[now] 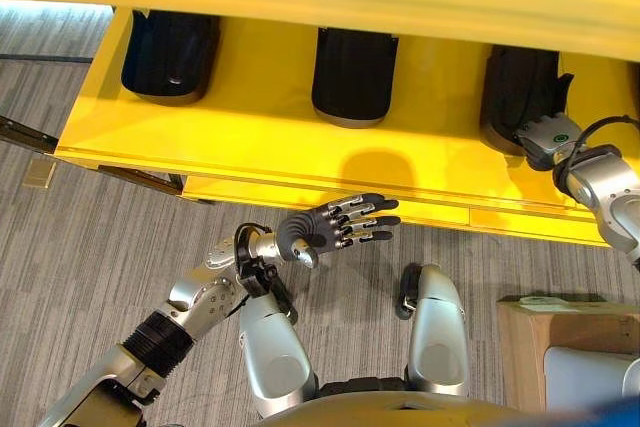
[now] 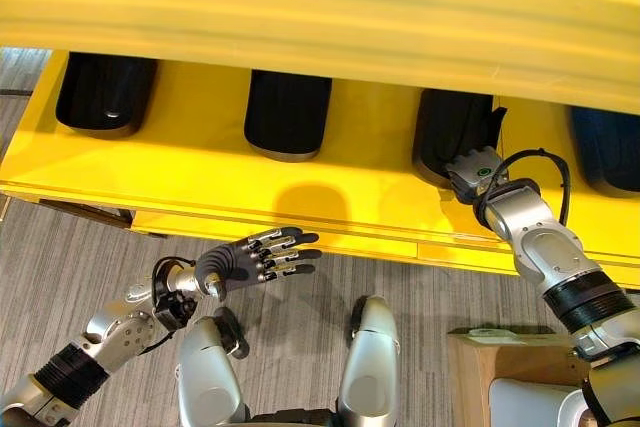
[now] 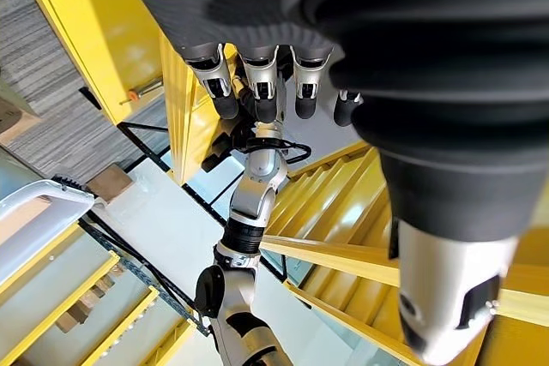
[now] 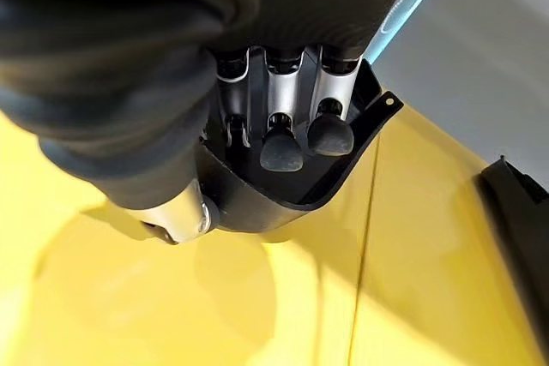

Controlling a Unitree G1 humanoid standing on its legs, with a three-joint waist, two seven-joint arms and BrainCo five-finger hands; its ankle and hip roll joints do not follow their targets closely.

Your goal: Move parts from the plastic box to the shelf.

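Here the yellow shelf [image 1: 260, 117] stretches across the far side of the scene, its open tray carrying a row of black moulded parts. One black part [image 1: 170, 55] lies at the far left of the shelf, a second black part [image 1: 354, 77] sits near the middle, and a third black part [image 2: 455, 137] rests further right, well apart from the other two. The right hand [image 2: 478, 173] reaches over the near lip of the shelf to this third part; in the right wrist view its fingers [image 4: 281, 147] curl down inside the hollow of the part's black shell [image 4: 283, 199] while the thumb [image 4: 182, 216] presses the outside wall, so the hand grips the part's edge against the yellow surface. A fourth dark part [image 2: 605, 152] shows at the far right end of the shelf, just beyond the right arm.

The left hand [image 1: 335, 227] hangs in the air in front of the shelf's near edge, above the grey striped floor [image 1: 90, 247], its fingers [image 1: 375, 219] spread straight and holding nothing. The left wrist view shows the same relaxed fingers [image 3: 257, 83] pointing toward the shelf frame.

At the near right corner stands a light wooden box [image 1: 535, 347] with a pale plastic box [image 1: 590, 377] beside it
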